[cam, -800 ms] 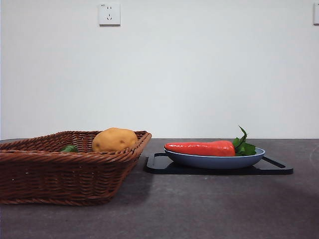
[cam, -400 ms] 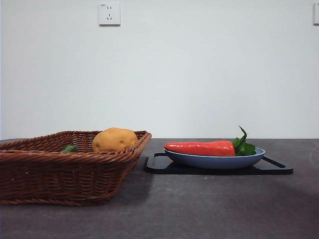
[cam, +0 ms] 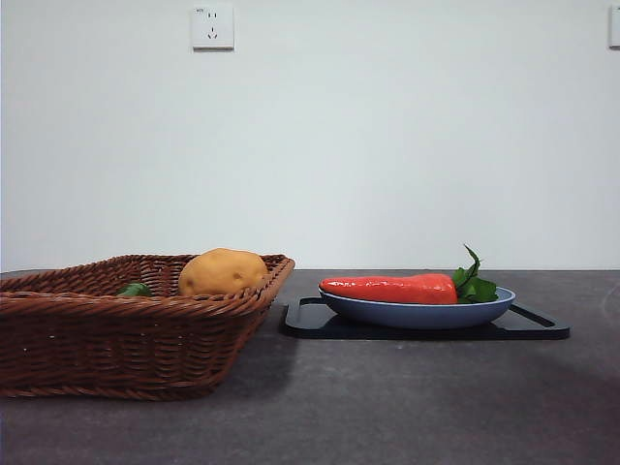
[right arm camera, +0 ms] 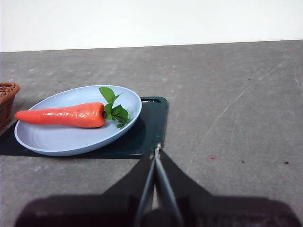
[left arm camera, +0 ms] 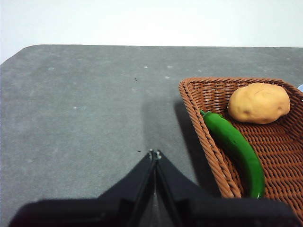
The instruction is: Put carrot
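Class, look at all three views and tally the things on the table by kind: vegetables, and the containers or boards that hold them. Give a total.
Vegetables: 3, namely the carrot, the potato and the green pepper.
Containers: 2, namely the wicker basket and the blue plate.
Boards: 1, the black board under the plate.
Total: 6

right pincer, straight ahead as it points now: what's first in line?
Probably the black tray corner under the blue plate. The shut right pincer aims just past the plate's near rim; the carrot lies off to one side. Depth is unclear, so it might pass over the tray.
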